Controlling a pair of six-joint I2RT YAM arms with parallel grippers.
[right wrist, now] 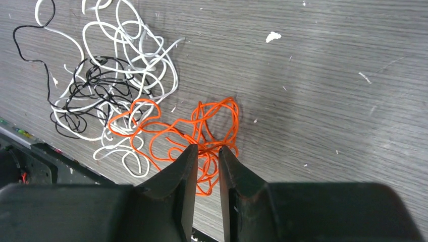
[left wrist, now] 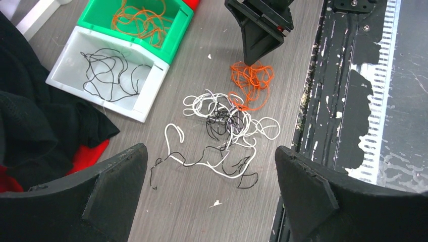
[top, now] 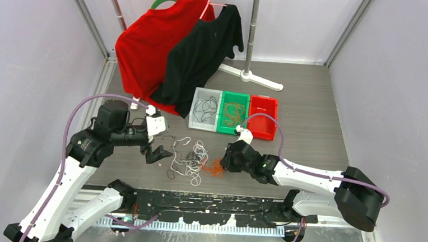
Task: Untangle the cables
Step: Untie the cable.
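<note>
Near the front edge of the surface (top: 312, 132), between the 2 arms, the cables (top: 192, 160) lie in 1 loose heap. A white cord (left wrist: 199, 105) and a black cord (left wrist: 222, 121) are knotted through each other. An orange cord (right wrist: 202, 121) is bunched just beside them on the right, with 1 of its loops lying across the white and black strands. The right jaws are clenched almost together on the right side of the orange cord, with several strands running through the narrow gap. The left jaws are spread wide and hover to the left of the white-and-black knot, touching nothing. Behind the heap, a white bin (left wrist: 146, 101) holds another black cord and a green bin (left wrist: 176, 40) another orange one. The step in hand is probably drawing the orange cord free. Hazards: with nothing pinning the knot, the overlapping loop may snag and drag the whole heap along, tightening it. Thin strands may also slip from a partial pinch, and a pull toward the arms could carry cord off the surface's near edge.
</note>
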